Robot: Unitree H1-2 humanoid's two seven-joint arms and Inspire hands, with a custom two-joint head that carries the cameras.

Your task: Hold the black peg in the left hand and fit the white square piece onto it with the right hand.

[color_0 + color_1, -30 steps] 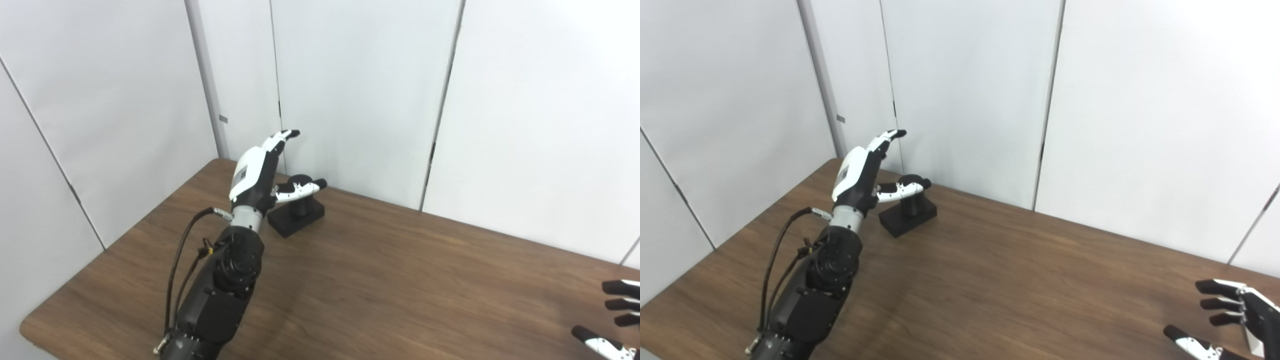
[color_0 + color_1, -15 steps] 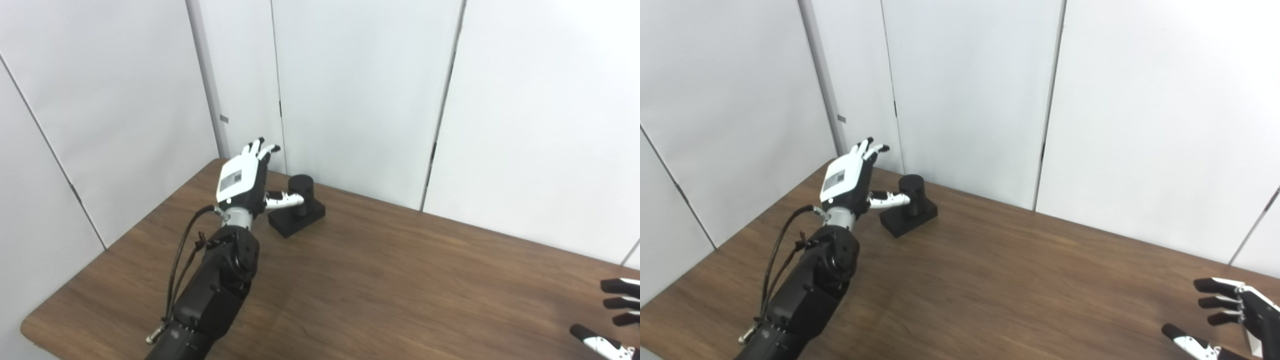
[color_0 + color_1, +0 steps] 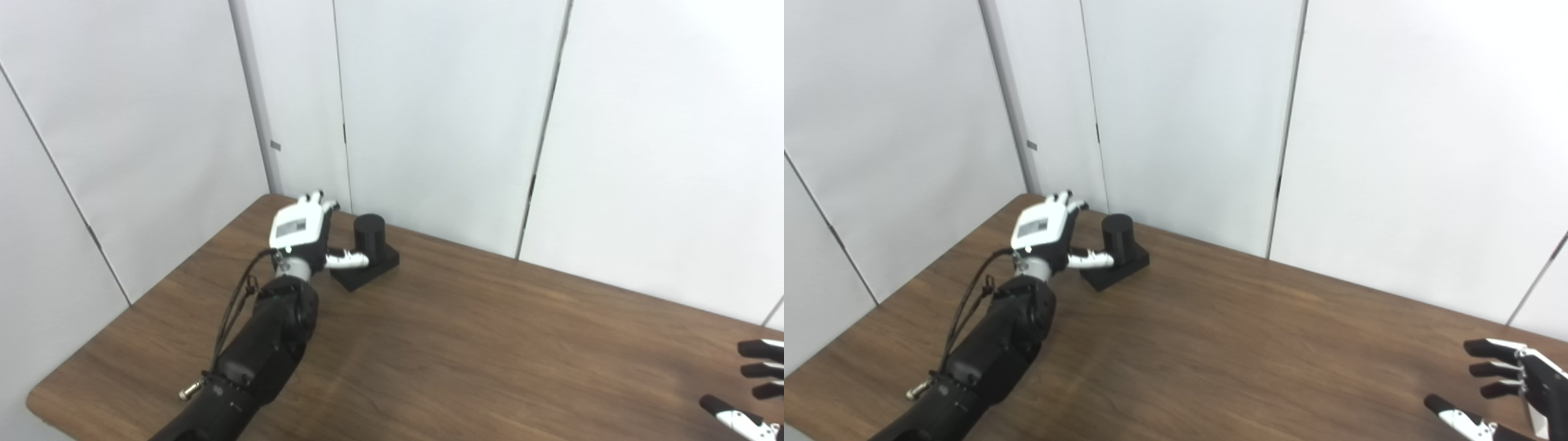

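The black peg (image 3: 369, 231), a short upright cylinder on a flat square black base (image 3: 373, 268), stands near the table's far left corner. My left hand (image 3: 302, 233) is open just left of it, back of the hand up, its thumb lying across the base toward the cylinder and its fingers stretched toward the wall. The hand does not hold the peg. My right hand (image 3: 1510, 392) hovers open at the bottom right, fingers spread, nothing in it. No white square piece shows in either view.
The brown wooden table (image 3: 490, 343) runs up to white wall panels (image 3: 429, 110) right behind the peg. Its left edge and near left corner (image 3: 43, 398) are in view.
My left hand has dropped from above the peg, rolled palm-down and settled to the left of it, arm reaching further. The peg has stayed in place. The right hand has barely moved.
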